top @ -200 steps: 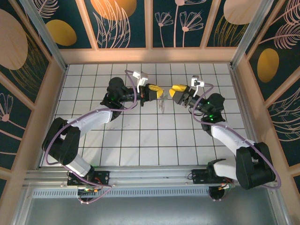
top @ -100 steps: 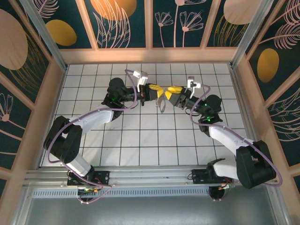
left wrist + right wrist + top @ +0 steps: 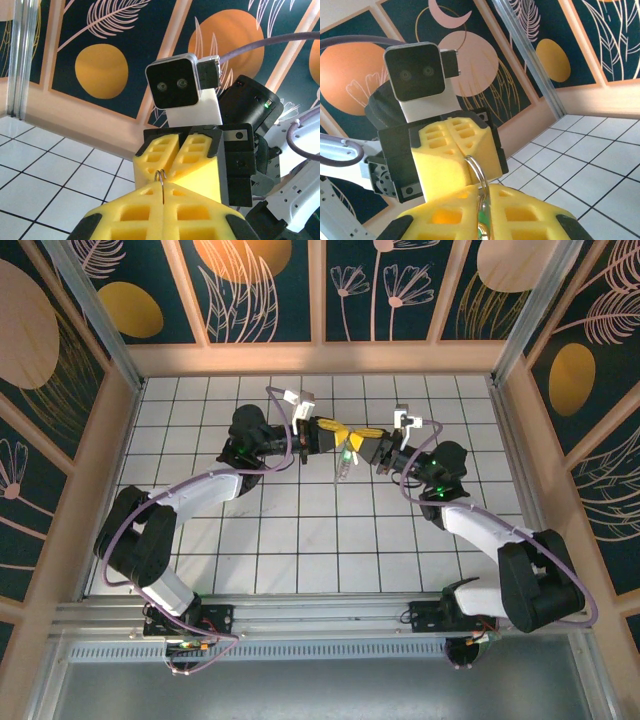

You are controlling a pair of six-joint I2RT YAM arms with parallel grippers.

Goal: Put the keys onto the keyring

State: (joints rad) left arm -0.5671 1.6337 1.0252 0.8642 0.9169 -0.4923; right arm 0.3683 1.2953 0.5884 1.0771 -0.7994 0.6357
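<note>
Left gripper (image 3: 338,432): raised above the white tiled table (image 3: 300,540), yellow fingers pressed together. The left wrist view shows a thin wire loop pinched in the seam between them (image 3: 162,194).
Right gripper (image 3: 360,438): tip to tip with the left gripper, meeting it head-on. Fingers are slightly open; the right wrist view shows the wire loop standing up out of their seam (image 3: 482,200).
Keyring (image 3: 343,468): silvery wire loop held at the left gripper's fingertips, its lower part hanging just beneath them, clear of the table. Its top arc (image 3: 161,180) pokes up between the left fingers, and a rounded section (image 3: 479,172) spans the gap to the right gripper.
Green-headed key (image 3: 352,452): just below the left gripper's tips, beside the hanging loop. A green patch (image 3: 481,231) sits low in the right gripper's seam.
Other keys: silvery bits at the loop's lower end, too small to tell apart.
</note>
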